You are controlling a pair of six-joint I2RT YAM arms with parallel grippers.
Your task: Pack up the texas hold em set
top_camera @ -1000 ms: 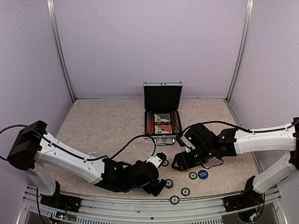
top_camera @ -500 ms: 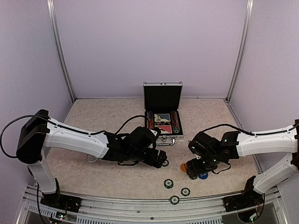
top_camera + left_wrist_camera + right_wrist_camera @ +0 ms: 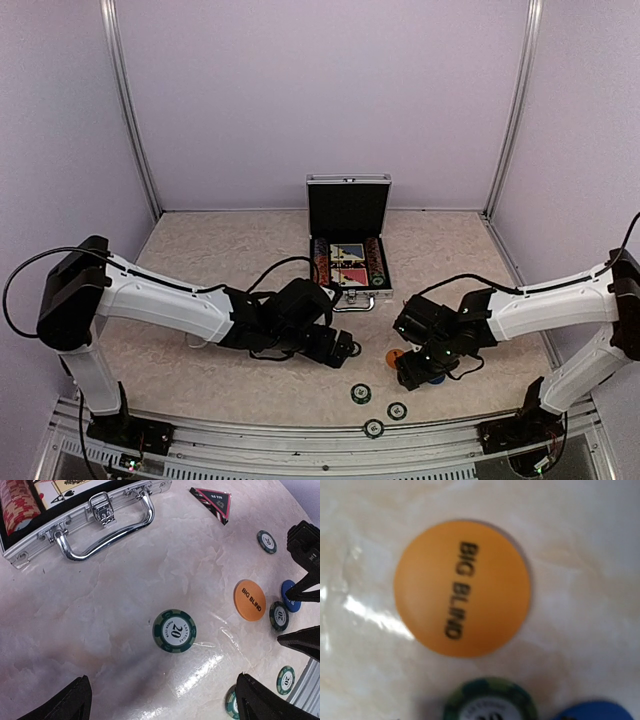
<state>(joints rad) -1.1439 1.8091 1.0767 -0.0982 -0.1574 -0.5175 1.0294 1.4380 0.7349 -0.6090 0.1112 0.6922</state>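
Both arms have moved since a second ago: the left arm swung from the near edge toward the case (image 3: 348, 208), and the right arm pulled back to the near right, so more of the orange disc (image 3: 249, 600) shows now. The case sits open in the middle of the tabletop (image 3: 220, 260), lid up, with cards (image 3: 347, 262) and red chips (image 3: 17, 505) inside. The left pincer (image 3: 345, 347) hangs just on the near side of the case's handle (image 3: 107, 532). It is spread wide and holds nothing. A green chip (image 3: 174, 630) (it says 20) lies flat on the tabletop under it. The right pincer (image 3: 412, 368) is low over the orange disc, its two black tips apart, gripping nothing. The disc lies flat and reads BIG BLIND. A blue disc (image 3: 289, 600) and a second green chip (image 3: 279, 616) lie just beside it. The dark triangle marker (image 3: 212, 501) lies close to one end of the handle. Three more chips (image 3: 361, 394) lie by the near edge.
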